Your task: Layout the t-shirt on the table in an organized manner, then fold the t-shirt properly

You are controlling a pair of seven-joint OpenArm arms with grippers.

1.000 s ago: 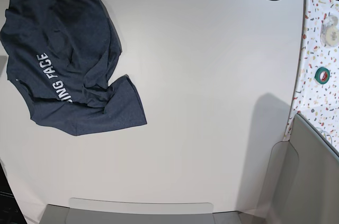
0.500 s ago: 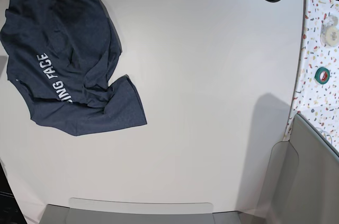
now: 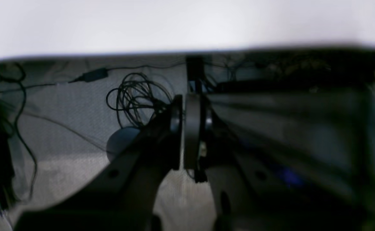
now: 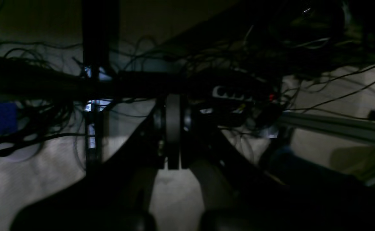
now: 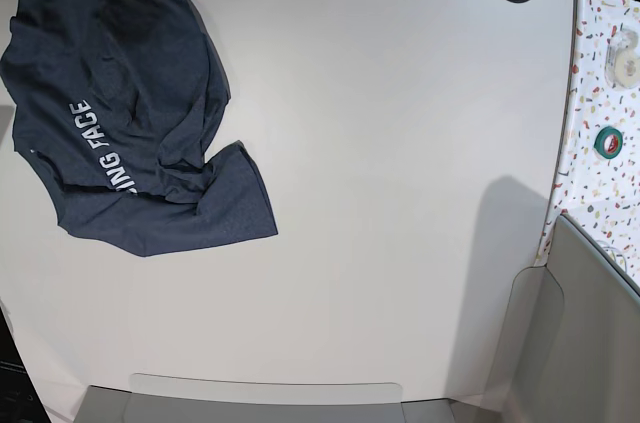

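The t-shirt [image 5: 130, 123] is lying crumpled in the upper left of the frame on the table [image 5: 400, 193], lettering showing. The left gripper [image 3: 183, 128] and right gripper [image 4: 172, 131] are both hanging off the table over cables — jaws pressed together, holding nothing.

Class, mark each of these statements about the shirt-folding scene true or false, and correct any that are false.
1. The t-shirt lies crumpled near one corner of the table. True.
2. The shirt is already folded into a neat rectangle. False: it is bunched, with a flap turned over.
3. White lettering shows on the shirt. True.
4. The left gripper holds the shirt. False: its jaws are shut on nothing, off the table's edge.
5. The right gripper has its jaws wide open. False: they are shut, over cables.
6. A green tape roll lies on the speckled surface. True.
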